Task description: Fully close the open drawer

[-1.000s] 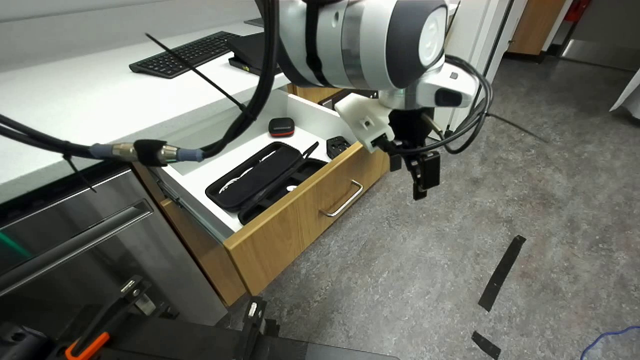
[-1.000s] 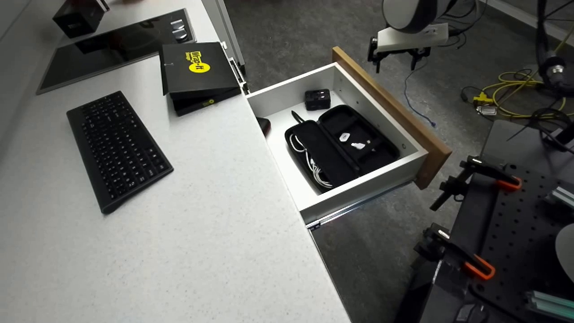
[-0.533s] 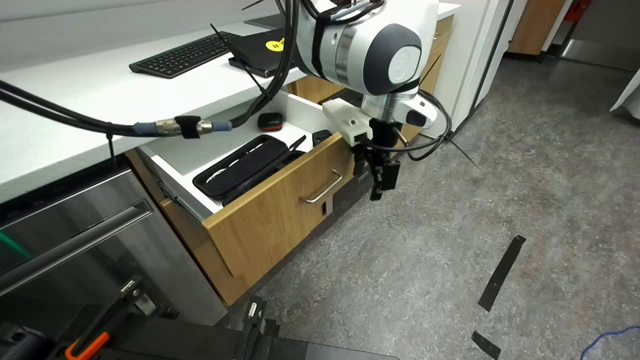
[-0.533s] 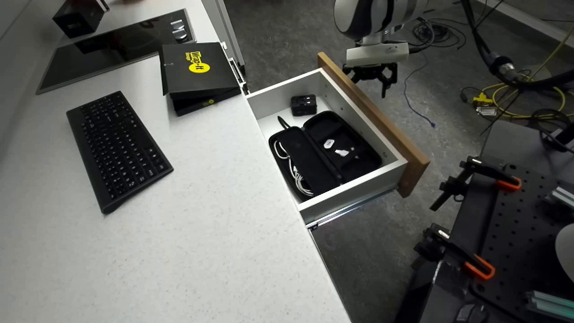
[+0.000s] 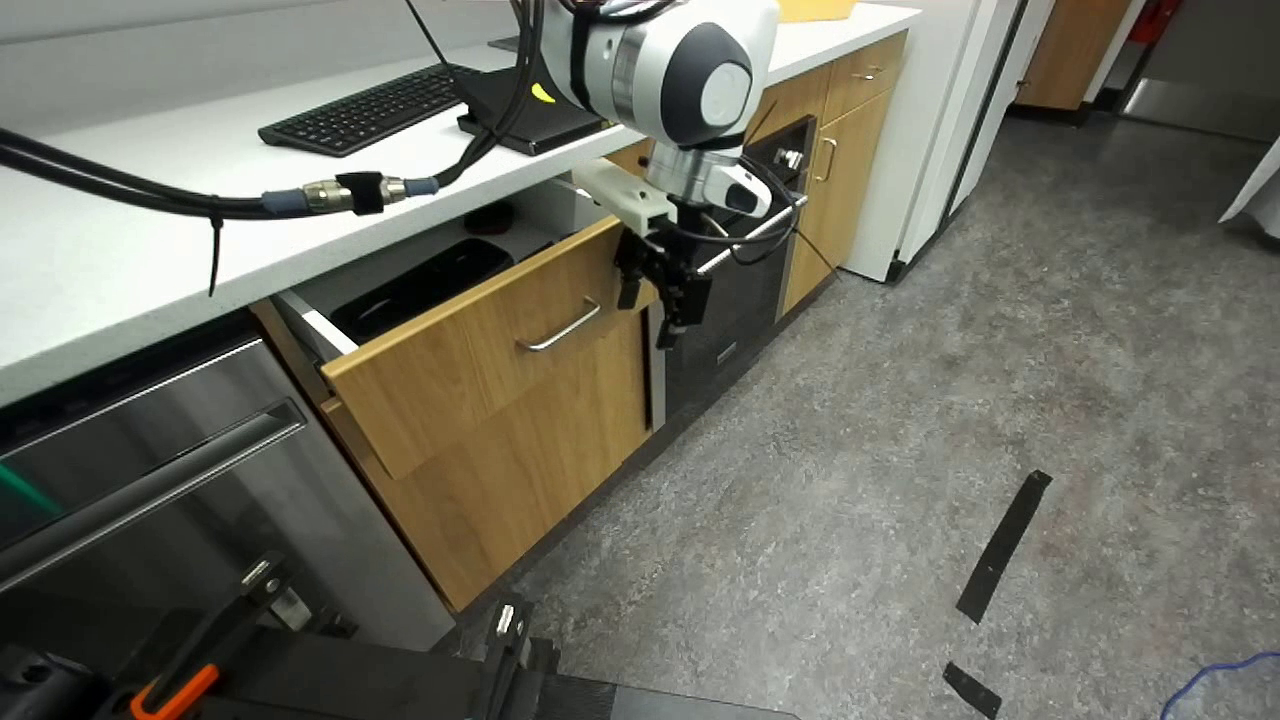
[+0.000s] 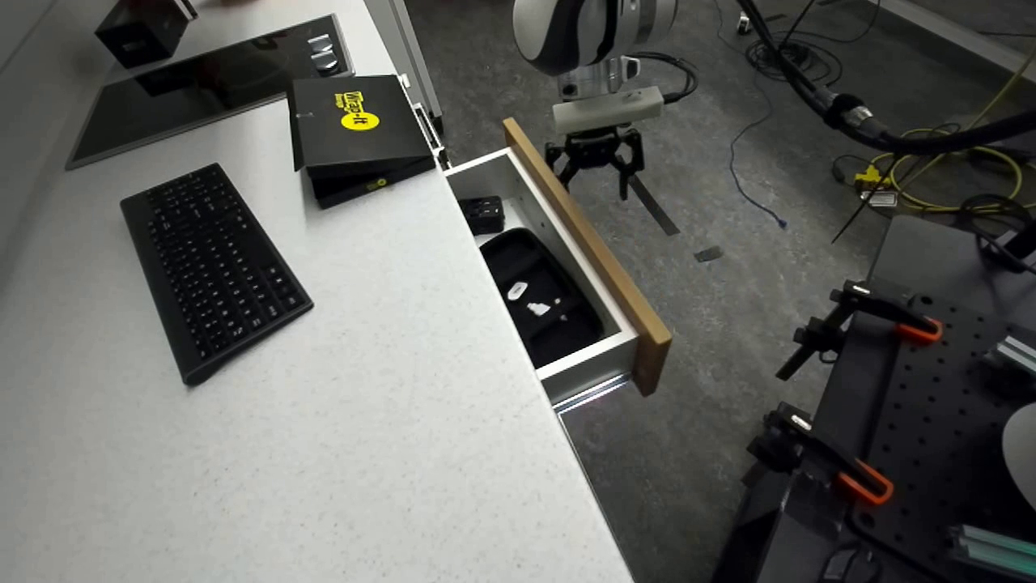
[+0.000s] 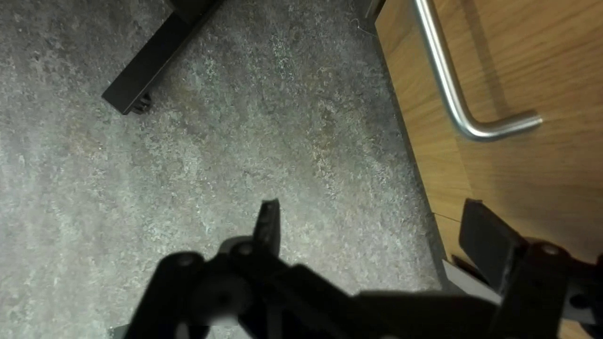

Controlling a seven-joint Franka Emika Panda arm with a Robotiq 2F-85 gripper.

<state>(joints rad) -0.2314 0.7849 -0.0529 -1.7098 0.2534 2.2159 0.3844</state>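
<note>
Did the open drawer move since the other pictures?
Yes. It went inward: in both exterior views, the drawer sticks out less from under the white counter, though it's still open.

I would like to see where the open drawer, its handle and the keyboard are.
Drawer [image 5: 450, 370], in an exterior view: wooden front.
Handle [image 7: 444, 70], in the wrist view: straight bar.
Keyboard [image 6: 214, 269], in an exterior view: middle keys.

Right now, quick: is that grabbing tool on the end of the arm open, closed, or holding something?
Tool: open and holding nothing; its two fingers stand apart, and the drawer handle is not between them.
</note>
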